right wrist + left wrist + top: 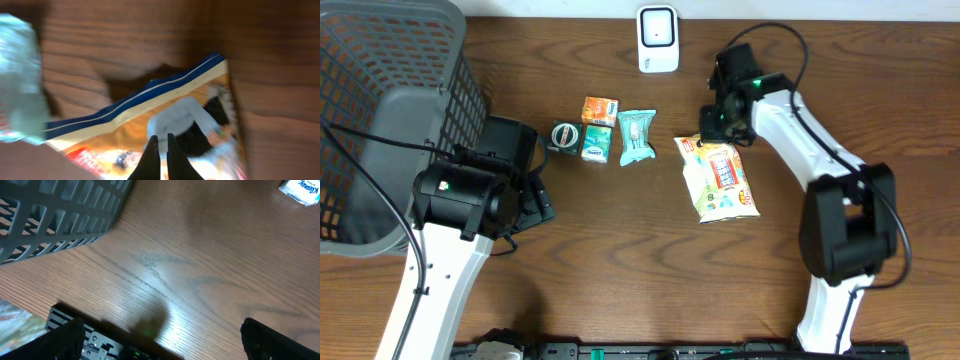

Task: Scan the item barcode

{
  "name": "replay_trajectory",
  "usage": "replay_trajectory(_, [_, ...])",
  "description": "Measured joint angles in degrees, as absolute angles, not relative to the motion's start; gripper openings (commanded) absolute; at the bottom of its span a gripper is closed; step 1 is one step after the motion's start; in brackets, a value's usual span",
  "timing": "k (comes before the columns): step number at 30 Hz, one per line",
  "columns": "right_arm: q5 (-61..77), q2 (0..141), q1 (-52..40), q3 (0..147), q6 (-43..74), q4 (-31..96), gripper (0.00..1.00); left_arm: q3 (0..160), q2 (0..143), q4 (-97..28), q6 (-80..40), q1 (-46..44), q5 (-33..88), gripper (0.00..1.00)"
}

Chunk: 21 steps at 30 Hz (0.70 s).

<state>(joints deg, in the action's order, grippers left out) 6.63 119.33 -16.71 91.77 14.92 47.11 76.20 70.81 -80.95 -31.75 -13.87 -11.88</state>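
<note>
A white barcode scanner (658,38) stands at the table's far edge. A snack bag (718,178) with a blue top edge lies flat right of centre. My right gripper (712,126) hangs over the bag's top edge. In the right wrist view its jaws (161,142) are pressed together, tips over the bag's printed face (190,115), with nothing visibly between them. My left gripper (534,198) is wide open beside the basket, its fingers (65,340) apart over bare wood.
A grey mesh basket (380,120) fills the left side. In a row at centre lie a dark square packet, a teal box (597,142), an orange box (600,109) and a tissue pack (637,136). A rail (670,350) runs along the front edge.
</note>
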Motion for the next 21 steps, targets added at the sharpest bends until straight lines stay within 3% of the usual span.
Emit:
replay_trajectory(8, [8.1,122.8,-17.1,92.7,15.0,49.5,0.01,76.2,70.8,-80.9,-31.7,-13.9,-11.9,0.98])
replay_trajectory(11, [8.1,122.6,-17.1,95.6,14.7,55.4,0.02,76.2,70.8,-80.9,-31.7,-13.9,-11.9,0.98])
replay_trajectory(16, [7.9,119.6,-16.7,103.7,12.7,67.6,0.14,76.2,70.8,-80.9,-31.7,-13.9,-11.9,0.97])
replay_trajectory(21, [7.3,114.9,-16.6,105.8,10.6,77.0,0.1,76.2,70.8,-80.9,-31.7,-13.9,-11.9,0.98])
